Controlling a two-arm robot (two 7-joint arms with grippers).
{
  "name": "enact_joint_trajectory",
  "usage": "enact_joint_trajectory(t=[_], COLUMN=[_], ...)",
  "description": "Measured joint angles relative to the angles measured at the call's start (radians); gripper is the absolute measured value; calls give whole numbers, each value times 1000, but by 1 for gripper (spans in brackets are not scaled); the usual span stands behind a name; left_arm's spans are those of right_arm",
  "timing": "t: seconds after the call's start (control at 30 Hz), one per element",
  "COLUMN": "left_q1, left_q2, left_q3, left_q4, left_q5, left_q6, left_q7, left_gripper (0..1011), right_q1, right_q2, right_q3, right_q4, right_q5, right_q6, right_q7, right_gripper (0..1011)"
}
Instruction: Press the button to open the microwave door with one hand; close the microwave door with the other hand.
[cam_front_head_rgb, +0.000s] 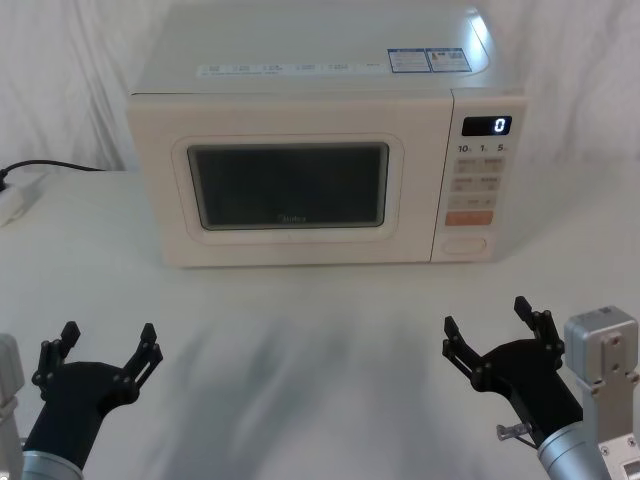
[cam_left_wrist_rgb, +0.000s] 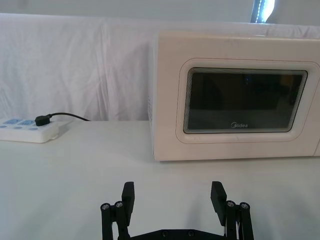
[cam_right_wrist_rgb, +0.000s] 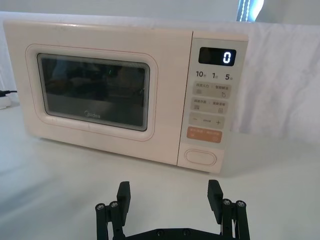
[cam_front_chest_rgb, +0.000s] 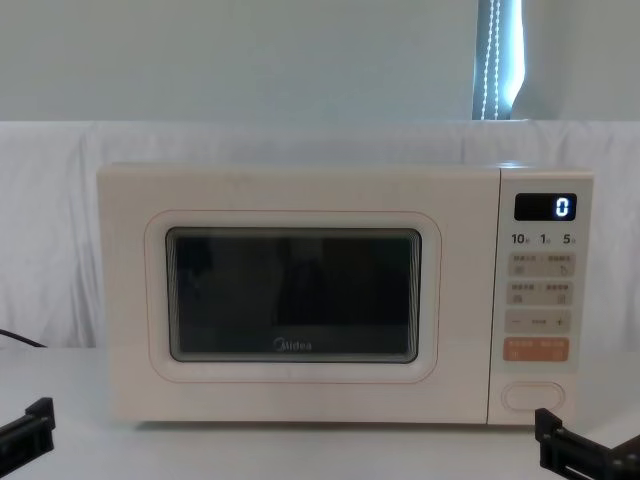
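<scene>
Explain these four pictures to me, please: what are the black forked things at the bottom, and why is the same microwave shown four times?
It is one moment seen by four cameras on a two-armed robot. The black forked things are its hands. The head view looks down from above: the left claw and the right claw both hang open over the white table, short of the microwave, holding nothing. The chest view looks straight across the table. The other two cameras ride on the wrists, so each sees its own open claw at the near edge and the microwave beyond.

The microwave door is shut, and its display shows 0. The oval button at the foot of the control panel opens the door; nothing touches it yet. On the robot's left lies a white power strip with a black plug in it.
</scene>
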Motion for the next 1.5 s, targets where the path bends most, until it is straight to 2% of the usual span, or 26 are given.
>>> enact_joint_trajectory(t=[0.97,1.1,1.23,1.27,1.3,1.5], left_q1=[0,0,0,0,0,0], left_q2=[0,0,0,0,0,0], left_q3=[0,0,0,0,0,0], left_q4=[0,0,0,0,0,0], left_q5=[0,0,0,0,0,0], left_q6=[0,0,0,0,0,0], left_q7=[0,0,0,0,0,0], left_gripper=[1001,1001,1001,1001,1001,1001], right_q1=[0,0,0,0,0,0], right_q2=[0,0,0,0,0,0], right_q3=[0,0,0,0,0,0], right_q4=[0,0,0,0,0,0], right_q5=[0,0,0,0,0,0], right_q6=[0,0,0,0,0,0], right_q7=[0,0,0,0,0,0], right_gripper=[1001,945,847,794,794,607])
